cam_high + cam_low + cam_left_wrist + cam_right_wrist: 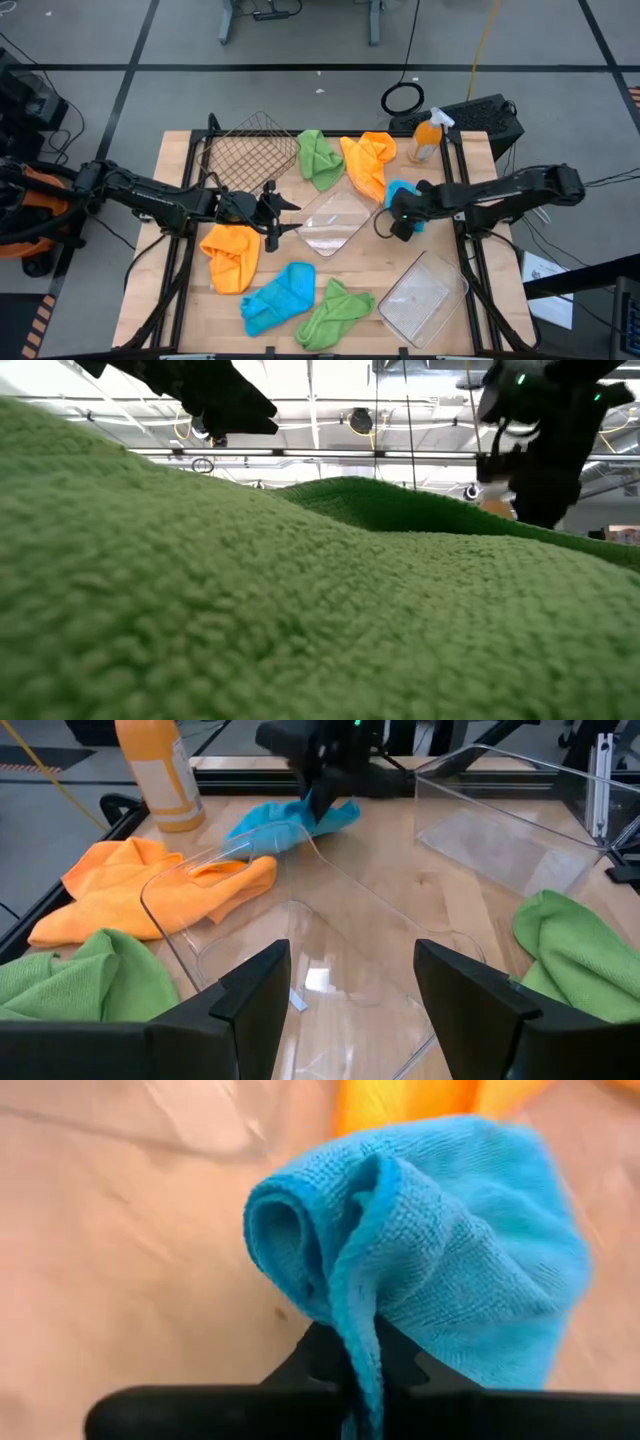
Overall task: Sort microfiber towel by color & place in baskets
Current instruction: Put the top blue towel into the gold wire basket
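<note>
Right tool [402, 222] pinched closed, left tool [278, 218] parted, both reaching toward centre.

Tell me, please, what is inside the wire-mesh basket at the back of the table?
The wire-mesh basket holds no towel; only the wooden table shows through its mesh. The green towel lies just beside it, outside. Only its near corner is covered, by the left arm.

You had the wire basket [250, 150] at the upper left of the table [200, 312] in the high view, with the first towel [318, 158] just right of it, the second towel [368, 165] next, and the spray bottle [426, 140] at the upper right. The third towel [405, 192] was below the bottle, right of the centre tray [335, 222]. Across the bottom ran the fourth towel [232, 257], fifth towel [280, 298] and sixth towel [335, 312], then the other tray [425, 295] at the lower right.
</note>
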